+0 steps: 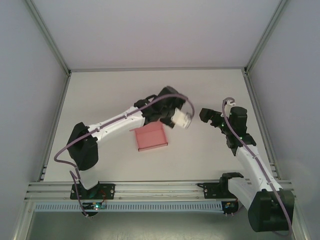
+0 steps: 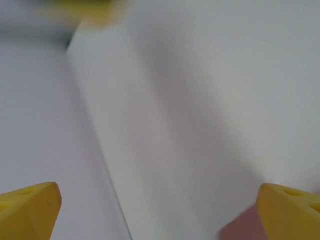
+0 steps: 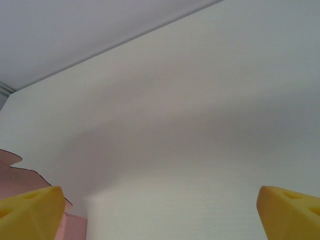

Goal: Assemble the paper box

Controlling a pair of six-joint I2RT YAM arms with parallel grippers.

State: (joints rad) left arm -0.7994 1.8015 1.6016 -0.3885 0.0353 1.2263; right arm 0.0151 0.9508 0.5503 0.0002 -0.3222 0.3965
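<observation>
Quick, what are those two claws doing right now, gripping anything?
Left gripper: open, holding nothing.
Right gripper: open, holding nothing.

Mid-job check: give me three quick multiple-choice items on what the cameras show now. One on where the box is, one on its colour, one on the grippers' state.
1. Where does the paper box lie?
A) in the middle of the table
B) against the far wall
C) on the near rail

2. What colour is it?
A) blue
B) pink
C) green

3. What state are the left gripper and the right gripper in?
A) left shut on the box
B) right shut on the box
C) both open, empty

Answers:
1 A, the top view shows it mid-table.
2 B, it is pink card.
3 C, each wrist view shows yellow fingers wide apart with nothing between them.
</observation>
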